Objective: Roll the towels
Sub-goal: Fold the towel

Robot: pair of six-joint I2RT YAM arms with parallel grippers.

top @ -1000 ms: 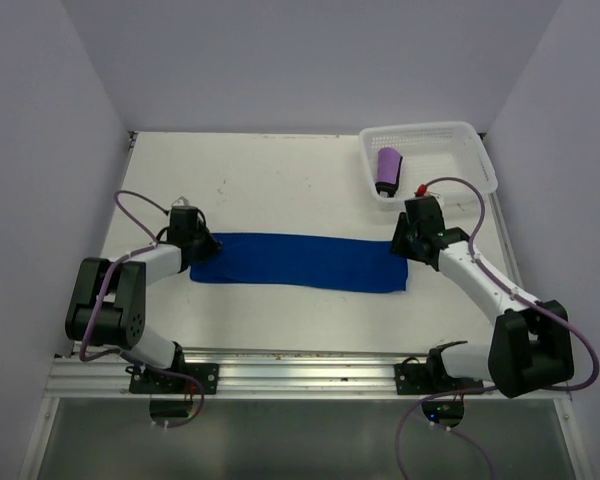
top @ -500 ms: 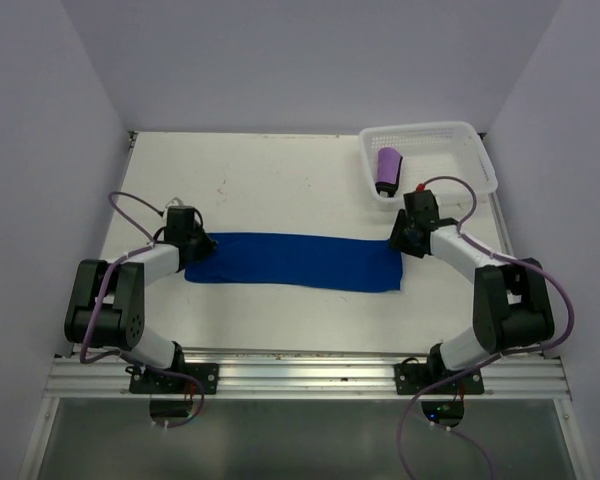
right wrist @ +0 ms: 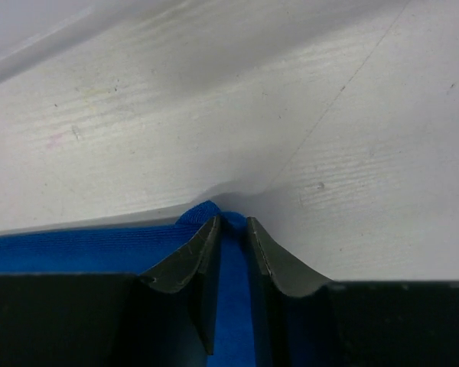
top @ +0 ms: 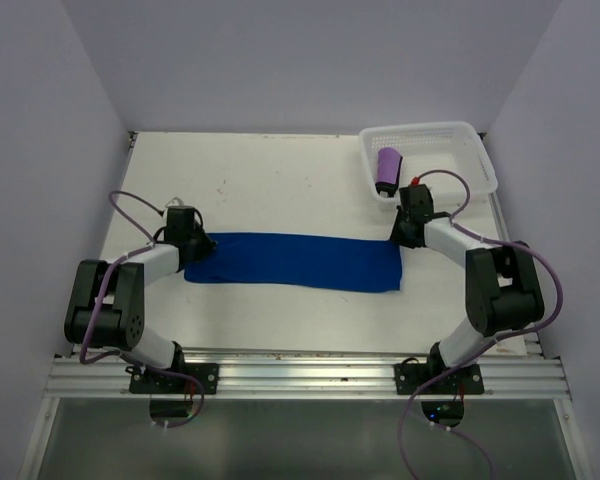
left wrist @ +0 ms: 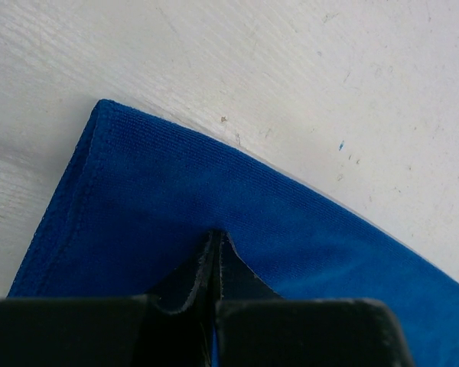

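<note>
White and lightly scuffed, the desk [top: 280, 190] sits boxed in by pale lavender walls [top: 310, 60] on three sides, with a metal rail [top: 310, 375] running along its near edge where both arms are bolted. A bright blue towel [top: 295, 261] lies flat across the middle of the desk, drawn out into a long narrow strip running left to right between the two arms. At its left end the left tool [top: 202, 243] is low over the cloth, its fingers pressed together with the towel's end caught at their tips; the wrist view shows the hemmed corner of the cloth spread on the desk just beyond them. At the towel's far right corner the right tool [top: 395, 240] pinches the cloth, a narrow band of blue showing between its nearly closed fingers and a small peak of fabric bunched at their tips. Just beyond that arm, in the far right corner, a purple towel [top: 388, 167] lies rolled inside a white mesh basket [top: 477, 160], near its left wall.
</note>
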